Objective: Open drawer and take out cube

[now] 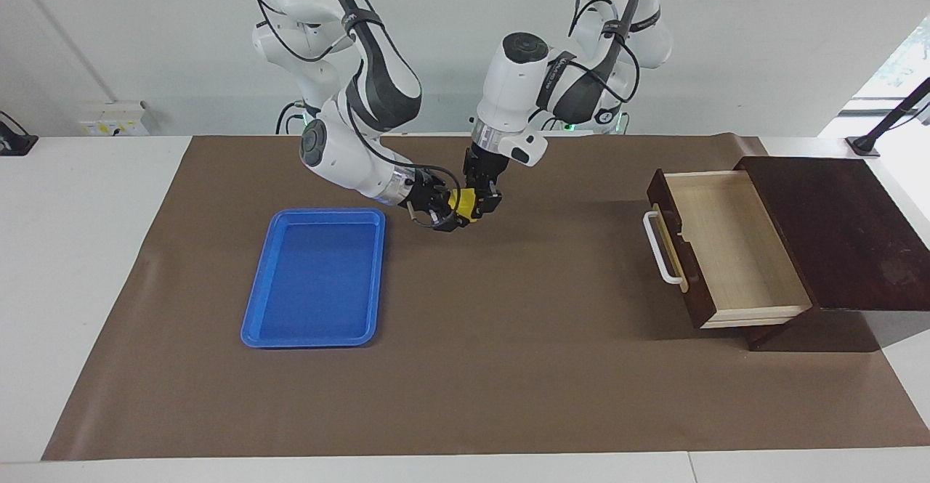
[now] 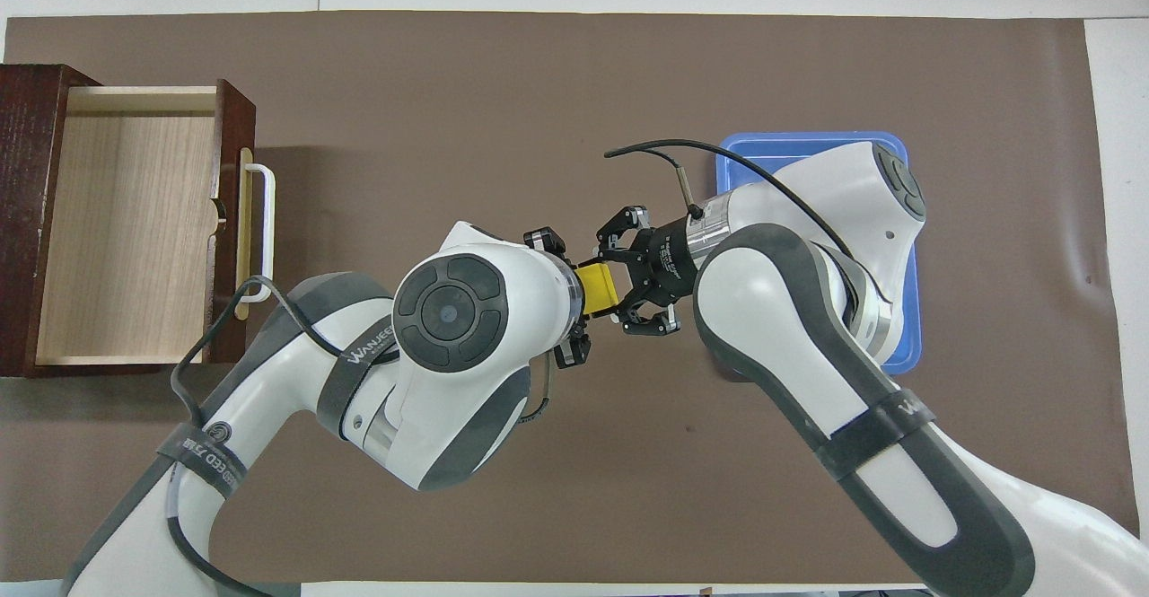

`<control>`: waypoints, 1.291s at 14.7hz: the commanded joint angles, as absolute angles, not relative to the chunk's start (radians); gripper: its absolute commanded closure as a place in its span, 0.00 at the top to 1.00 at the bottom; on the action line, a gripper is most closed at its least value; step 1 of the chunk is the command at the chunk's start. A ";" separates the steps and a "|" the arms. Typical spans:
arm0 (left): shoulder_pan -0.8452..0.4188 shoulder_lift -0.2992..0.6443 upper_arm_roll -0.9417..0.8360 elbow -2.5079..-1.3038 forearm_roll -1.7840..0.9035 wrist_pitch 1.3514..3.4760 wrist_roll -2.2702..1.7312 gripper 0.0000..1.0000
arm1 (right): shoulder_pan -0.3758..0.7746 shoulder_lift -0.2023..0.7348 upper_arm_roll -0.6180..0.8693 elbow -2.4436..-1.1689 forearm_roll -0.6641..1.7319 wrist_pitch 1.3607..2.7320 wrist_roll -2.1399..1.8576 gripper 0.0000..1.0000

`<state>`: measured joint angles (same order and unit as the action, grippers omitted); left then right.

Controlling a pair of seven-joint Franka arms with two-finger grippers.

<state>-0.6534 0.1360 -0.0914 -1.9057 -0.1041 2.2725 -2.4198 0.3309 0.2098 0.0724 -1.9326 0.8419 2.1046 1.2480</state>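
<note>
The drawer [image 1: 730, 247] stands pulled open at the left arm's end of the table, and its pale inside [image 2: 126, 220] is empty. The yellow cube [image 1: 465, 203] hangs in the air over the brown mat between both grippers; it also shows in the overhead view [image 2: 597, 289]. My left gripper [image 1: 477, 205] points down from above and is shut on the cube; its wrist partly hides its fingers in the overhead view. My right gripper [image 1: 449, 214] comes in at a slant from the blue tray's side. Its fingers [image 2: 619, 242] are shut on the cube.
A flat blue tray [image 1: 312, 279] lies on the mat toward the right arm's end, partly covered by my right arm in the overhead view [image 2: 790, 144]. The dark wooden box [image 1: 835, 229] holds the drawer, whose white bar handle [image 1: 657, 247] juts toward the table's middle.
</note>
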 commanded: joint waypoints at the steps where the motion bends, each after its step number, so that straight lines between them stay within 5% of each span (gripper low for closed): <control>1: -0.655 0.104 -0.081 -1.944 -0.114 2.281 -2.401 0.00 | 0.318 0.216 0.071 -1.899 0.861 2.092 1.276 0.00; 2: -0.653 0.104 -0.081 -1.942 -0.115 2.275 -2.401 0.12 | 0.316 0.216 0.071 -1.899 0.861 2.091 1.276 0.00; 3: -0.650 0.106 -0.080 -1.937 -0.110 2.275 -2.399 0.94 | 0.314 0.216 0.071 -1.898 0.867 2.091 1.276 0.00; 9: -0.494 0.117 -0.067 -1.871 -0.002 2.088 -2.170 1.00 | 0.253 0.218 0.068 -1.855 0.877 2.037 1.278 0.00; 19: -0.122 0.121 -0.067 -1.867 0.334 2.005 -1.769 1.00 | -0.136 0.343 0.058 -1.822 0.873 1.980 1.088 0.00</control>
<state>-0.1743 0.1302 -0.0557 -1.8689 0.2870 2.0217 -1.8434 -0.0989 0.2926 0.0481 -1.8297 0.8475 1.9933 1.1559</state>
